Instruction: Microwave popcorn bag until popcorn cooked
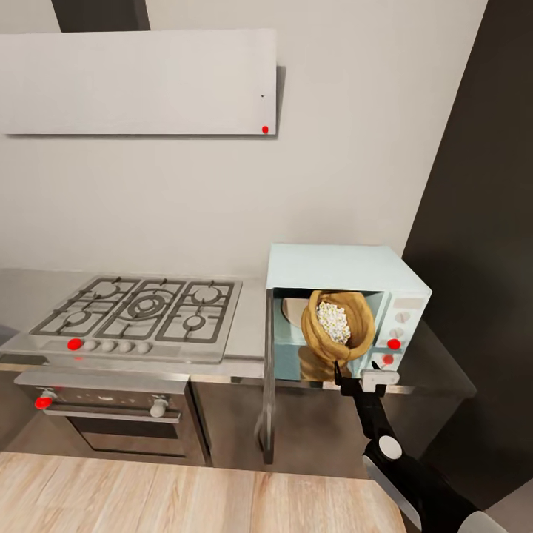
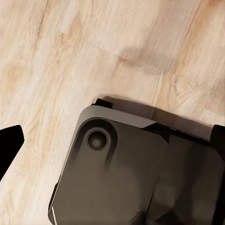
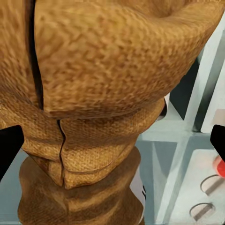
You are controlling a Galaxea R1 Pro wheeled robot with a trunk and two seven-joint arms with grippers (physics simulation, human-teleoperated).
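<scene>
The popcorn bag (image 1: 337, 326) stands in the open cavity of the microwave (image 1: 348, 270), right of centre in the head view, tilted with its wide mouth facing outward. White puffed popcorn (image 1: 333, 322) shows as a cluster in the mouth. The bag's base appears to rest at the front lip of the cavity, mirrored in the floor beneath it.

Handling judgement: the sack looks soft and light, a crumpled woven skin that would fold under pressure instead of resisting. The surface is rough, so slipping is unlikely; spilling through the open mouth is the greater risk if it tips. The rolled, gathered neck low on the bag (image 3: 89, 140) appears the firmest place to take hold.

The right gripper (image 1: 354, 379) sits just below the bag at the cavity's front edge. In the right wrist view its dark fingertips (image 3: 9, 150) stand at opposite frame edges, wide apart, with the bag between but touching neither: spread and holding nothing.

The microwave door (image 1: 267, 377) hangs open at left of the cavity. Red markers show on the control panel (image 1: 400, 326).

The microwave rests on the countertop (image 1: 248, 326), beside the gas hob (image 1: 141, 311) at centre left.

The left gripper (image 2: 112, 154) points at wood floor (image 2: 93, 47); its opening I cannot tell.
</scene>
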